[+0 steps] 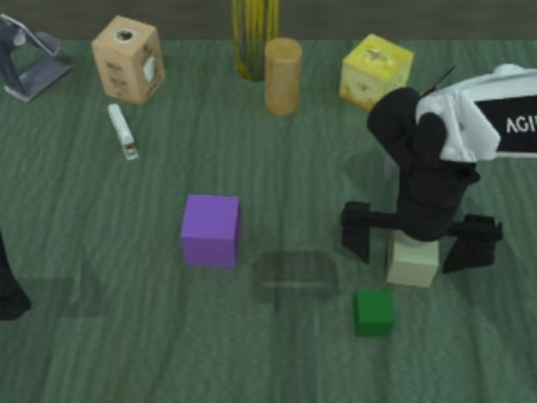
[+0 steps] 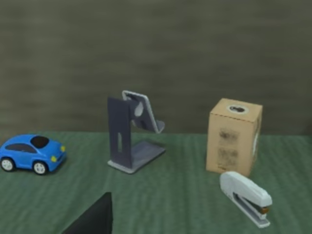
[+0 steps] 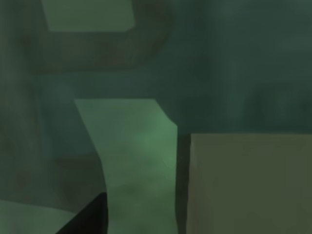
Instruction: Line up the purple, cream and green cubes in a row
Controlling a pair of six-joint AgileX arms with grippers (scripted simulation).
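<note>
Right end effector (image 1: 421, 238) hangs above the cream cube (image 1: 413, 263), fingers spread wide apart; green cube (image 1: 373, 311) just beside it.

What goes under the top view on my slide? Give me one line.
Right pincer open over the cream cube, green cube beside it, purple cube apart at left.

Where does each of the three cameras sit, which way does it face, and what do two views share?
Top view: above the table, looking down; the right gripper stands open astride the mid-sized pale cream cube, the parked left arm at the left edge.
Left wrist view: low, facing the tan carton with a round hole; one dark finger shows.
Right wrist view: close above the cream cube; one fingertip shows.
Shared: carton, cream cube.
</note>
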